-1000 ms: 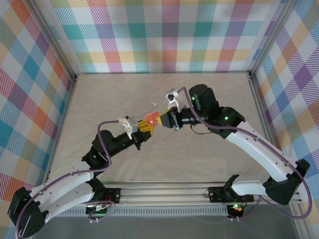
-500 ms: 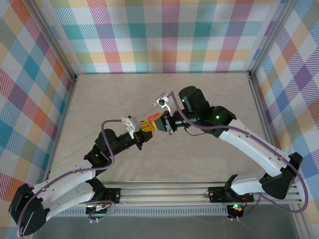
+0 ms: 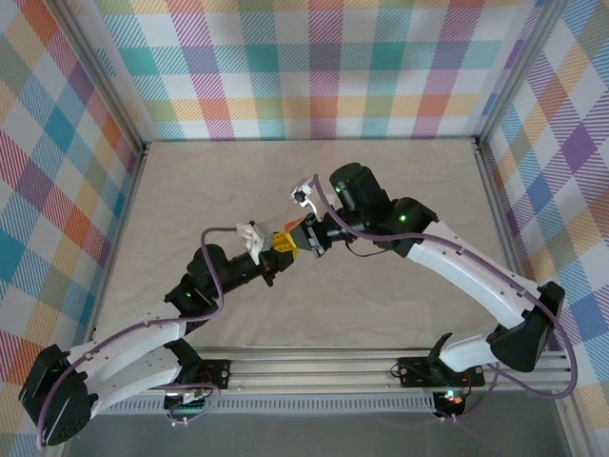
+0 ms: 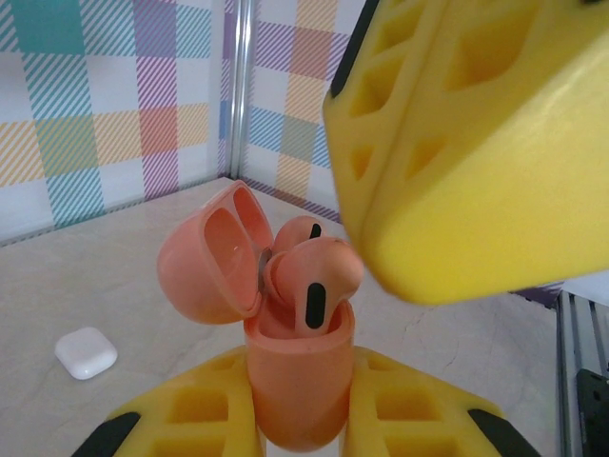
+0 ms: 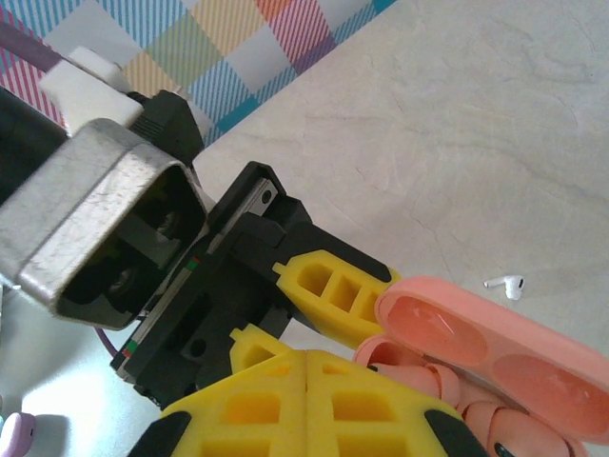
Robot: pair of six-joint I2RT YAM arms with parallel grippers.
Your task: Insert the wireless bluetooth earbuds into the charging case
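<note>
Top view first: both arms reach in over the table (image 3: 400, 190) and meet mid-air near its middle; my left claw (image 3: 281, 244) is clenched on the coral case (image 3: 291, 237), holding it up off the surface; my right claw (image 3: 304, 235) sits just beside it from the far right, tips at the case; at this size I can't make out the buds.

Left wrist now: the coral case (image 4: 295, 381) stands upright between the yellow fingers of the left claw (image 4: 300, 409), gripped on both sides; its lid (image 4: 205, 267) is swung open to the left; a coral bud (image 4: 319, 276) sits in the mouth, head sticking up above the rim, dark spot facing me; a second coral head shows just behind it; the right claw (image 4: 457, 143) looms in from the upper right, its tip right at the bud; whether it touches, I can't tell; a white case (image 4: 86, 352) lies shut on the table, well apart to the left.

Right wrist: the right claw (image 5: 304, 381) has its two yellow fingers pressed flat together, clenched with nothing between them that I can see; just past the tips is the open coral case (image 5: 495, 352), coral buds (image 5: 419, 381) nested inside; the left claw's fingers (image 5: 333, 286) hold it from below; beyond, a white bud (image 5: 504, 284) lies alone on the table (image 5: 476, 124).
</note>
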